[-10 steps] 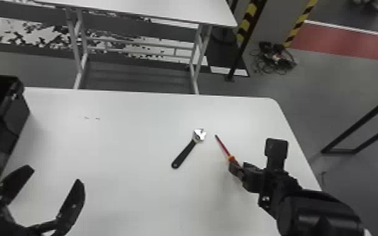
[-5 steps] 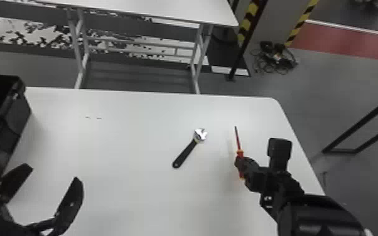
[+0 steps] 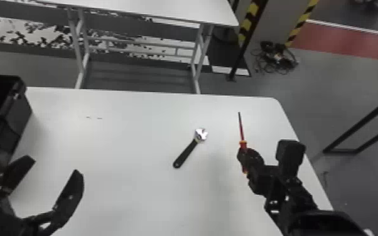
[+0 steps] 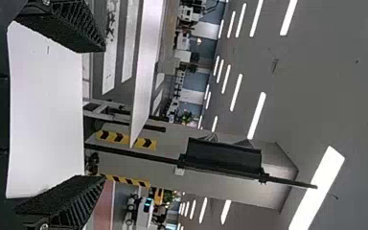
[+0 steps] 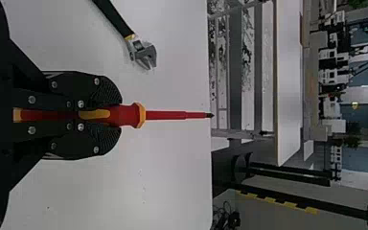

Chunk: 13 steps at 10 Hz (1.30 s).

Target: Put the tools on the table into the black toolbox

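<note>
Screwdriver (image 3: 242, 131): red-and-yellow handle, red shaft, dark tip; gripped by handle in right claw (image 3: 245, 157), shaft pointing away from robot, near right side of worktop (image 3: 135, 125). Adjustable wrench (image 3: 186, 153): black handle, silver head, yellow band at neck; lying flat on worktop between toolbox (image 3: 18, 119) and screwdriver, slanted, head toward far right, not gripped. Toolbox: black, upright, open-topped, at left end of worktop, partly out of head view; something red and something yellow inside.
</note>
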{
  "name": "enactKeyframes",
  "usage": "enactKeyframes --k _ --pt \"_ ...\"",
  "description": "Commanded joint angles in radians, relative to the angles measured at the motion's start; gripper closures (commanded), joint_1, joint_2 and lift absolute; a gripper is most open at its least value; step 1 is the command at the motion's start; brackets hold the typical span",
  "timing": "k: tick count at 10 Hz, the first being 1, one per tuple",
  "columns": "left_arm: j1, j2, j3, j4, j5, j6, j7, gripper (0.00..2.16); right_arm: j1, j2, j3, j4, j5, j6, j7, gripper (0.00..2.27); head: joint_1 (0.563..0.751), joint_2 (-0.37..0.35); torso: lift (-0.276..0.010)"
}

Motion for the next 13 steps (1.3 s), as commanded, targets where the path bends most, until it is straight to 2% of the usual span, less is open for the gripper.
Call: enactKeyframes --k 1,2,4,6,7,8,9,11,13 --pt "-0.011 -0.002 0.0 -0.017 0.023 0.1 -0.014 0.05 0.063 0.001 0.034 -0.043 0.001 -0.089 0.0 2.11 0.695 -0.201 -0.075" --pt "-0.014 -0.006 0.001 -0.028 0.025 0.14 -0.027 0.06 0.086 0.001 0.064 -0.058 0.004 -0.132 0.0 2.11 0.695 -0.195 -0.075" --pt "-0.036 -0.009 0.01 -0.072 0.068 0.318 -0.06 0.07 0.138 -0.002 0.126 -0.087 0.036 -0.2 0.0 2.11 0.695 -0.163 -0.075" --pt "-0.057 -0.015 0.056 -0.119 0.169 0.554 -0.122 0.07 0.169 -0.006 0.198 -0.093 0.087 -0.243 0.002 2.11 0.695 -0.133 -0.075" --pt "-0.068 -0.018 0.07 -0.146 0.18 0.643 -0.125 0.07 0.187 -0.011 0.236 -0.102 0.114 -0.279 0.002 2.11 0.695 -0.123 -0.075" --pt "-0.073 -0.029 0.099 -0.171 0.195 0.722 -0.182 0.07 0.201 -0.026 0.284 -0.102 0.148 -0.31 0.003 2.11 0.695 -0.097 -0.075" --pt "-0.085 -0.043 0.128 -0.174 0.241 0.808 -0.221 0.07 0.21 -0.038 0.328 -0.102 0.176 -0.319 0.003 2.11 0.695 -0.073 -0.075" --pt "-0.097 -0.052 0.138 -0.198 0.244 0.873 -0.215 0.07 0.224 -0.074 0.414 -0.102 0.229 -0.335 0.002 2.11 0.695 -0.003 -0.075" --pt "-0.131 -0.069 0.151 -0.227 0.261 1.081 -0.214 0.08 0.235 -0.1 0.486 -0.102 0.28 -0.347 0.0 2.11 0.695 0.046 -0.075"
